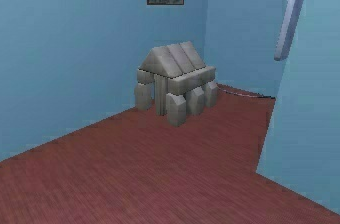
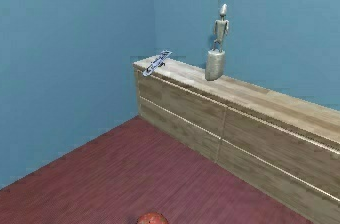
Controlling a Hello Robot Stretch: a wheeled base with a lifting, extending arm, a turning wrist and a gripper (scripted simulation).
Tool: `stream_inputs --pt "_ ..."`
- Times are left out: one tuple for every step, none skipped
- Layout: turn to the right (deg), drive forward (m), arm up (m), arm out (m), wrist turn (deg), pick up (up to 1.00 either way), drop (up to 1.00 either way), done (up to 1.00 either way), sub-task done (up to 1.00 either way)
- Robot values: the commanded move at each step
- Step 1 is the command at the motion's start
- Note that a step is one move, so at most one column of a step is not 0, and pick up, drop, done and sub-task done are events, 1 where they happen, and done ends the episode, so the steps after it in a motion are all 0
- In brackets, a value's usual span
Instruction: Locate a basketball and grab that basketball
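Arm side view: reddish-orange round blob (image 2: 153,218) on floor (image 2: 88,180) at 6 o'clock, cut by the bottom edge; can't confirm it's the basketball. Counter (image 2: 268,125) runs 11 to 4 o'clock and carries a statue (image 2: 218,45). Forward view: grey hut (image 1: 176,82) at 12. End effector state: can't tell.

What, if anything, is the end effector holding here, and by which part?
That cannot be told from these pictures. A rounded orange-brown thing peeks in at the arm side view's bottom edge.
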Motion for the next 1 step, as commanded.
stream_inputs --pt "0.0 0.0 0.0 0.0 45.0 0.0 0.0 0.0 0.0"
